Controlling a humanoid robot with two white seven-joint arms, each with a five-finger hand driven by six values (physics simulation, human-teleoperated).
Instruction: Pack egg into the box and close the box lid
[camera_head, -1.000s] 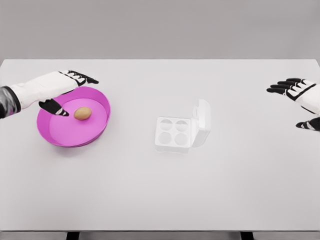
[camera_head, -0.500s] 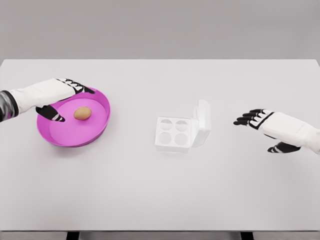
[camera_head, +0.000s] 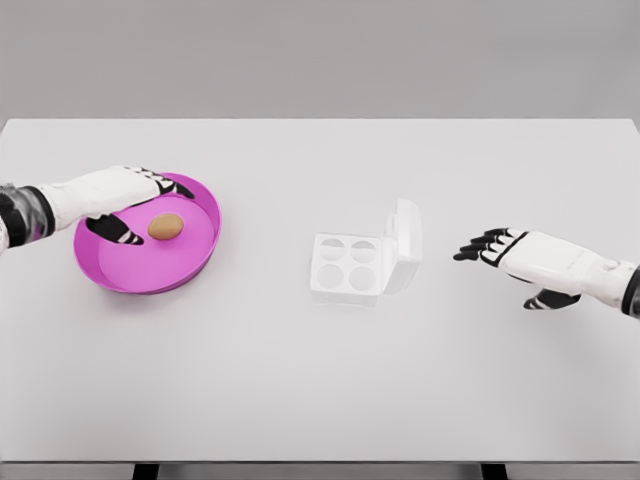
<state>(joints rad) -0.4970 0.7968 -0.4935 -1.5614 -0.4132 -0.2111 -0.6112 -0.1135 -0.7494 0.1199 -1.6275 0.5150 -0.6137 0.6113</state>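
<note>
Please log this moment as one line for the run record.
left hand: open, at egg in pink bowl | right hand: open, right of box | box lid: open, cups empty

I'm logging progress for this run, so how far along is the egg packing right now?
Nothing is finished yet. The egg lies in the pink bowl, and all four cups of the white box are empty, its lid upright and open. In hand: the left hand is open around the egg, not gripping it. The right hand hovers open beside the box. Left: grasp, place, close the lid.
</note>
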